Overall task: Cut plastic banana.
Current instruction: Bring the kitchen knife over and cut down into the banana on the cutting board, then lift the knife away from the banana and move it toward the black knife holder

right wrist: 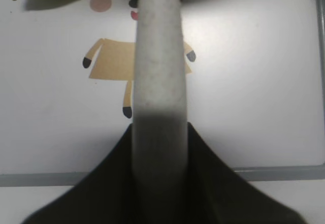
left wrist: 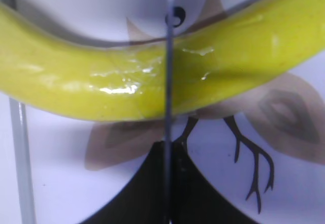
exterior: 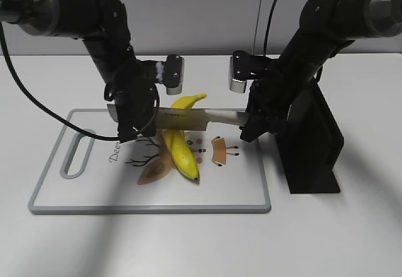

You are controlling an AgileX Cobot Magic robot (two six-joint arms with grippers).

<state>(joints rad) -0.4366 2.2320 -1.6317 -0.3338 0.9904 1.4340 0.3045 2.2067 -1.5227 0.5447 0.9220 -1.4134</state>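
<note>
Two claws hold one knife [exterior: 188, 119] level across the banana [exterior: 180, 140], which lies on the board [exterior: 245, 189] on the bench [exterior: 352, 239]. Left claw [exterior: 129, 126] is clamped on the blade tip, right claw [exterior: 248, 125] on the handle; behind the right arm stands a black block [exterior: 314, 145]

Glossy smooth plastic banana [exterior: 181, 146], shiny metal knife blade [exterior: 188, 119] with speckled matt handle [right wrist: 158, 76], smooth board [exterior: 56, 192].
</note>
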